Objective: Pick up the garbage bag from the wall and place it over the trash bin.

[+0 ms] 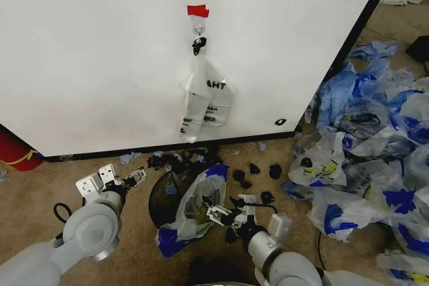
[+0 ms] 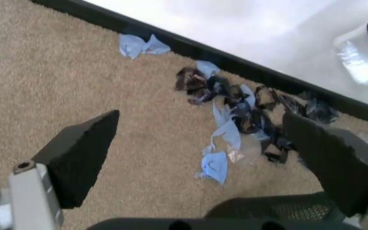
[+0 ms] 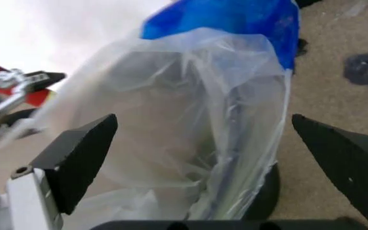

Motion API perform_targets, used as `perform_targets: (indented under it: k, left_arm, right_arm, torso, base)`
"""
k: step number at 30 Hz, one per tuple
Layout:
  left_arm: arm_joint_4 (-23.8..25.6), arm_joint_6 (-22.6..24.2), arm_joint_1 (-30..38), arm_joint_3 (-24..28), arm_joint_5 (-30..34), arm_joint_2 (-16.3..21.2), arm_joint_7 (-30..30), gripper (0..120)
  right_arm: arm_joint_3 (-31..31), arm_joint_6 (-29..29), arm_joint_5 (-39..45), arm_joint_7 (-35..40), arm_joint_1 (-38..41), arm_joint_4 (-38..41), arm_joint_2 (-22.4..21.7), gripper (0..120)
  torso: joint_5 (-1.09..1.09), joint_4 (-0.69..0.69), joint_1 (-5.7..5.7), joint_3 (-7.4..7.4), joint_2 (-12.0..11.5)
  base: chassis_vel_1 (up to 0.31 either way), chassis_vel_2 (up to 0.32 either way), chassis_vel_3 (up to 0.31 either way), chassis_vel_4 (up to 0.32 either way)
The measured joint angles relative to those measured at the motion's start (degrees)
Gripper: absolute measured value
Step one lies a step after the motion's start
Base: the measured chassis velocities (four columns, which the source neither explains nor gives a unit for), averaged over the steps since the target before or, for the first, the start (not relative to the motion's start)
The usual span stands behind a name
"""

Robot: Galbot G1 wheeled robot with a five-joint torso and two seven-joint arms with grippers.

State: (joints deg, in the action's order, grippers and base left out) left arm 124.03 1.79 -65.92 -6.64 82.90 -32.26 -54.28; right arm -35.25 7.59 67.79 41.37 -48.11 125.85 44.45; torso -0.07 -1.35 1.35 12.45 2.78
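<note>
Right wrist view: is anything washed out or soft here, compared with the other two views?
Right wrist view: the wall is blown out white, the garbage bag close and soft. Left wrist view: the wall's upper part glares. Head view: evenly lit.

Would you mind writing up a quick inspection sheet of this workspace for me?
Surface: tan carpet, littered.
Job's things: garbage bag draped over the trash bin; wall still carries a narrower white bag on its hook.
Clutter: heap of bags at the robot's right; dark scraps along the wall's base.
Grippers: left gripper open beside the bin; right gripper open at the bag.
Cables: black cable by the left arm.
Surroundings: red cylinder at left.
</note>
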Motion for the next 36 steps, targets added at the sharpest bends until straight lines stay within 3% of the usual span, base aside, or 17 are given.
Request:
perform_targets:
  k: [17,25,36]
  left_arm:
    - [0.9,-0.4,-1.6,0.1,-1.8,-0.3,0.2,100]
    - [1.3,-0.6,-3.3,0.0,-3.1,-1.4,0.3,100]
    - [1.1,-0.9,-4.6,0.1,-5.3,-2.5,1.5,99]
  right_arm:
    - [-1.5,-4.8,2.7,8.4,3.7,-3.1,6.0,100]
    - [-2.4,-8.0,4.9,12.8,5.0,-4.4,9.2,68]
    - [-2.7,-8.8,4.7,14.4,5.4,-6.3,9.7,27]
  torso:
    - [0.01,0.00,0.00,-0.01,0.0]
    - [0.01,0.01,0.00,-0.01,0.0]
    - [0.01,0.00,0.00,-0.01,0.0]
  base:
    - [0.000,0.000,0.000,0.000]
    - [0.000,0.000,0.000,0.000]
    - [0.000,0.000,0.000,0.000]
